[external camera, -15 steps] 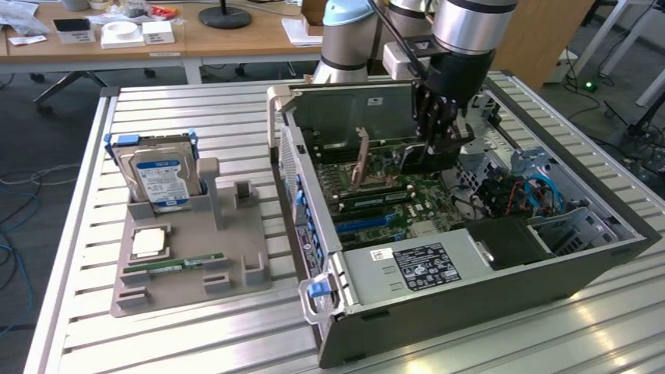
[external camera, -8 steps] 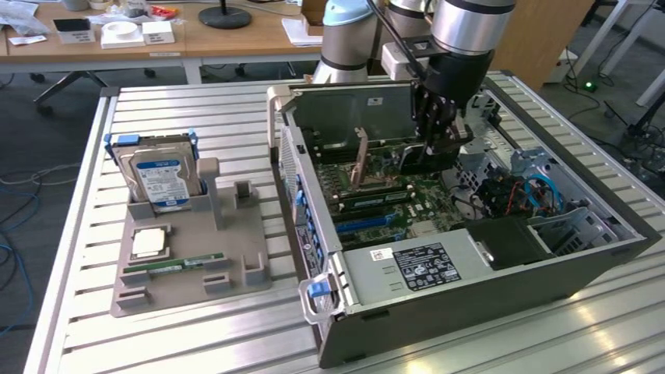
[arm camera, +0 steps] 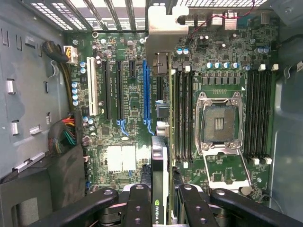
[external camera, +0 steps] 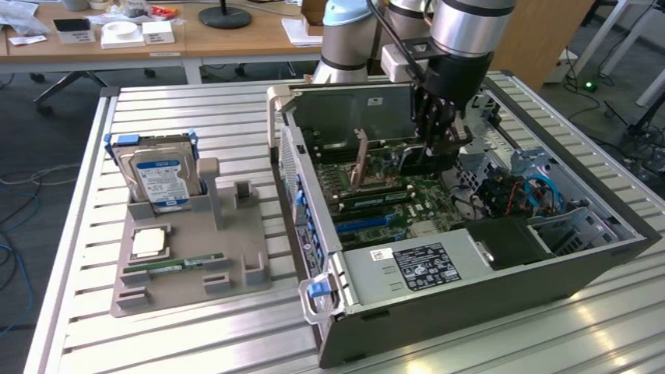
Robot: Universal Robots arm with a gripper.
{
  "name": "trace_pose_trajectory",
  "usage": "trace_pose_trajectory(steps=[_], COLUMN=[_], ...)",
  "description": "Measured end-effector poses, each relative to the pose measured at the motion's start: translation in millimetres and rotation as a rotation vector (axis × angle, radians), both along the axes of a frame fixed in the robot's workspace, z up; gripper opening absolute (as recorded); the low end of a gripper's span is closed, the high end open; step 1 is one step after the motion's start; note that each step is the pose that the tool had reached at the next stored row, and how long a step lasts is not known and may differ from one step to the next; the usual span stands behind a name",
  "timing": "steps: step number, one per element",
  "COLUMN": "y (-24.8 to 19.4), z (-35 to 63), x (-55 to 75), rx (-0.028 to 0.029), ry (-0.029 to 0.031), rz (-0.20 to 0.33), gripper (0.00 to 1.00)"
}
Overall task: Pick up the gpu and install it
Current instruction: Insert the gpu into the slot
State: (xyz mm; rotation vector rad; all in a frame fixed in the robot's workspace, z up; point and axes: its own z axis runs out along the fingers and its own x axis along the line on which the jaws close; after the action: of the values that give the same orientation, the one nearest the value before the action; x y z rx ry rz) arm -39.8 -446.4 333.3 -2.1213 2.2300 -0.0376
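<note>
Slatted metal table (external camera: 156, 109) here, with office desks (external camera: 208, 39) in the background. On it sits 1 open computer case (external camera: 468, 288) lying on its side, so the motherboard (external camera: 385, 202) faces up. Just beside it, toward the exterior view's left, is 1 gray tray (external camera: 187, 288). In the tray, a hard drive (external camera: 161, 179) stands upright in its holder, a square chip (external camera: 149, 243) lies flat in front of it, and a green memory stick (external camera: 177, 265) sits in a groove nearer the camera. The gripper (external camera: 437, 132) is down inside the case with its fingers (arm camera: 139, 203) pinching the gpu (arm camera: 158, 165). The card is seen edge-on over the board, with its silver bracket (arm camera: 163, 28) at the far end, roughly between the long blue slot (arm camera: 146, 90) and the empty processor socket (arm camera: 218, 124). Honestly can't tell if the card's lower edge touches any slot, since the fingers and the card itself hide that. The finger bases are cut off by the frame, and in the exterior view most of the card is hidden behind the gripper.
</note>
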Motion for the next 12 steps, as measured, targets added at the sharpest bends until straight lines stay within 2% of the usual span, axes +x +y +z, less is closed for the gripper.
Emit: trace_pose_trajectory(steps=[12], y=[0.0], z=[-3.6], x=[0.0], rx=[0.0003], ry=[-0.0001], rz=[0.000], gripper=[0.27])
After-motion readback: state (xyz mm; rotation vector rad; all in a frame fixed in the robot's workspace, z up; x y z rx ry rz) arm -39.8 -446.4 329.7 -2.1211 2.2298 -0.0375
